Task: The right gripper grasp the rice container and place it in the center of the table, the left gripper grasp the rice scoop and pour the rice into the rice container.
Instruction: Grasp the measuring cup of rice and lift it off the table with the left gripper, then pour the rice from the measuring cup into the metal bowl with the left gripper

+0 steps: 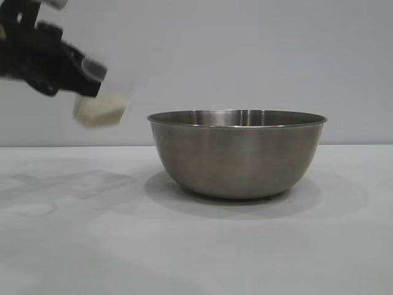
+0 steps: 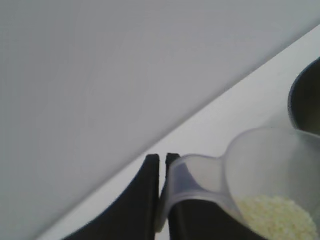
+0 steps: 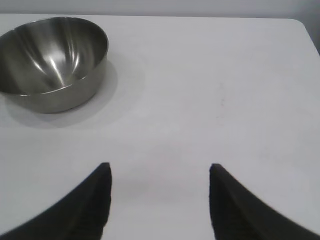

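Note:
The rice container (image 1: pixel 237 153), a large steel bowl, stands on the white table (image 1: pixel 196 246) near its middle; it also shows in the right wrist view (image 3: pixel 52 62) and at one edge of the left wrist view (image 2: pixel 306 100). In the air to its left, the left gripper (image 1: pixel 80 77) is shut on the handle of the rice scoop (image 1: pixel 101 107), a clear plastic cup holding off-white rice (image 1: pixel 98 114). From the left wrist, the left gripper (image 2: pixel 162 161) pinches the scoop's handle (image 2: pixel 200 175), with rice (image 2: pixel 280 215) low in the cup. The right gripper (image 3: pixel 160 172) hangs open over bare table, away from the bowl.
A plain grey wall (image 1: pixel 245 55) stands behind the table. The table's far edge and rounded corner (image 3: pixel 300 22) show from the right wrist. Shadows of the arm and scoop lie on the tabletop left of the bowl.

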`<state>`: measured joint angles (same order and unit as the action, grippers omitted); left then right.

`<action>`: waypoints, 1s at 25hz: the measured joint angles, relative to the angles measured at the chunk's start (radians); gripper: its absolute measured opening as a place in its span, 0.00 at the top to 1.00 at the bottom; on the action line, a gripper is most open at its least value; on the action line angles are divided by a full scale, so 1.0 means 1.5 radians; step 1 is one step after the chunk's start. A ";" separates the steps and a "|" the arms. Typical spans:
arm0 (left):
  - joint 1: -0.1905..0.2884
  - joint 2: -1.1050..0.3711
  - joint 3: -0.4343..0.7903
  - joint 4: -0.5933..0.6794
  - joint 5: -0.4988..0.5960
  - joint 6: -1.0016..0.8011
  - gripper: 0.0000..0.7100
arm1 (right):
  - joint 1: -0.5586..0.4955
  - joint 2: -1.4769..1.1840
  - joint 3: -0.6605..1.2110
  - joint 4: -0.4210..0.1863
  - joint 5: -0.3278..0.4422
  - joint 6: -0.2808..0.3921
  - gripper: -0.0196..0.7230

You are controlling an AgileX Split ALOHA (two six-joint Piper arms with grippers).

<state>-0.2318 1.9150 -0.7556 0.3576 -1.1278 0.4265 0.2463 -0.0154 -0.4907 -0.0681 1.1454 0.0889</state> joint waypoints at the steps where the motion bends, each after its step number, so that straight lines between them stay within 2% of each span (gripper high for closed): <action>1: -0.011 -0.014 -0.011 0.005 0.009 0.038 1.00 | 0.000 0.000 0.000 0.000 0.000 0.000 0.42; 9: -0.115 -0.031 -0.132 0.053 0.150 0.321 1.00 | 0.000 0.000 0.000 0.000 0.000 0.000 0.42; 16: -0.202 -0.025 -0.190 0.107 0.271 0.671 1.00 | 0.000 0.000 0.000 0.000 0.000 0.000 0.42; 20: -0.227 -0.004 -0.190 0.125 0.296 0.856 1.00 | 0.000 0.000 0.000 0.000 0.000 0.000 0.42; 25: -0.233 0.017 -0.190 0.135 0.299 1.008 1.00 | 0.000 0.000 0.000 0.000 0.000 0.000 0.42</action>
<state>-0.5810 1.9407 -1.0408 0.5608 -0.6796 1.9388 0.2463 -0.0154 -0.4907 -0.0681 1.1454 0.0889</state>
